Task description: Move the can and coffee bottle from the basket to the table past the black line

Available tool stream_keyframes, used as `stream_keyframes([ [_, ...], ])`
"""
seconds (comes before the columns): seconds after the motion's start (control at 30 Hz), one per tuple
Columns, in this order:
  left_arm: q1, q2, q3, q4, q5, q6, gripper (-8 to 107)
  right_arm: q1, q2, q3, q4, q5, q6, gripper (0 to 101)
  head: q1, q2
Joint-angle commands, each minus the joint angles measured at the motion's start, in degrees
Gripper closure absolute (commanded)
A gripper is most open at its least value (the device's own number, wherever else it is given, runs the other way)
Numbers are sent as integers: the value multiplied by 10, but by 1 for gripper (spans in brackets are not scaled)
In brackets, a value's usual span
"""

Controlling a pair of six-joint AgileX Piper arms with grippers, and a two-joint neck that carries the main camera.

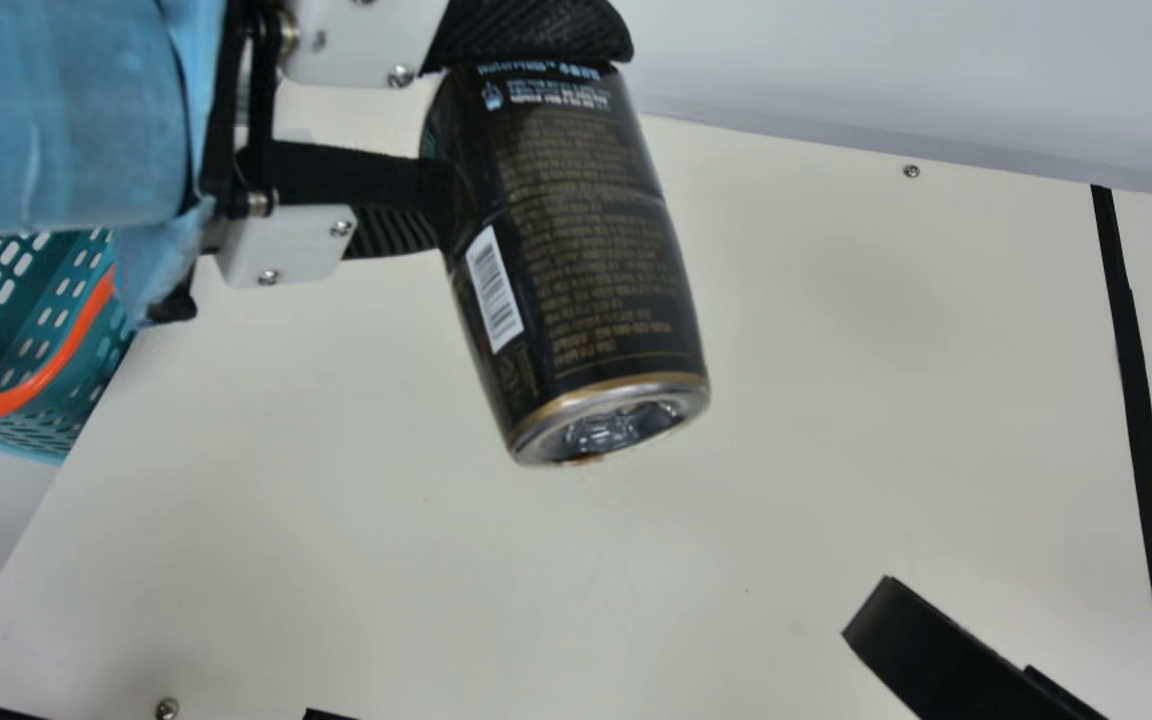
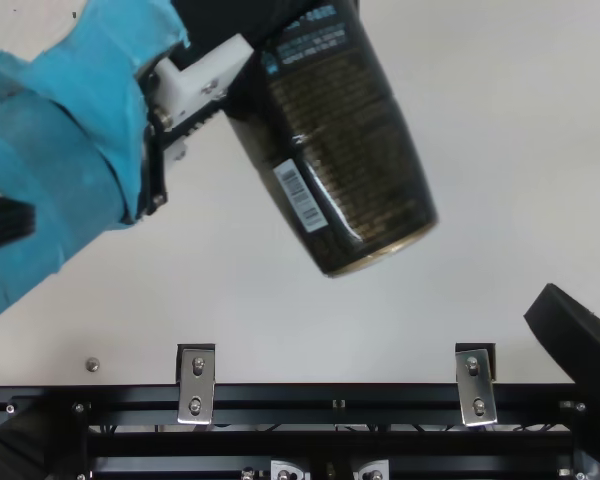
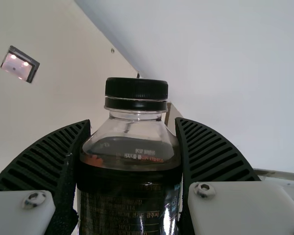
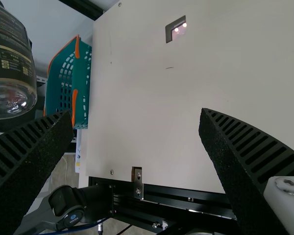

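Coffee bottle [image 1: 581, 250], tilted and pinched by the left gripper [image 3: 132, 122], needs levelling beyond the black line [image 1: 1138, 400] before release; right gripper [image 4: 136, 115] gapes.

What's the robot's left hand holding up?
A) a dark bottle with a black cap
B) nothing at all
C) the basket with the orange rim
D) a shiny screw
A: the left hand has its ribbed fingers on both sides of the dark bottle, with the black cap poking out past them.
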Motion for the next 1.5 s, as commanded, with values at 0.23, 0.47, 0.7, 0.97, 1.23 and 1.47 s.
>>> stream_keyframes([
  [0.23, -25, -20, -12, 137, 8, -31, 89, 0, 0, 0, 0, 0, 0, 0, -4, 3],
  [0.47, -81, -27, -32, 245, 21, -59, 89, 0, 0, 0, 0, 0, 0, 0, -4, 3],
  [0.7, -158, -13, -53, 344, 35, -78, 89, 0, 0, 0, 0, 0, 0, 0, -4, 3],
  [0.97, -214, 10, -73, 404, 42, -92, 89, 0, 0, 0, 0, 0, 0, 0, -4, 3],
  [1.23, -229, 14, -76, 426, 42, -96, 89, 0, 0, 0, 0, 0, 0, 0, -4, 3],
  [1.47, -229, 14, -76, 426, 44, -96, 89, 0, 0, 0, 0, 0, 0, 0, -4, 3],
])
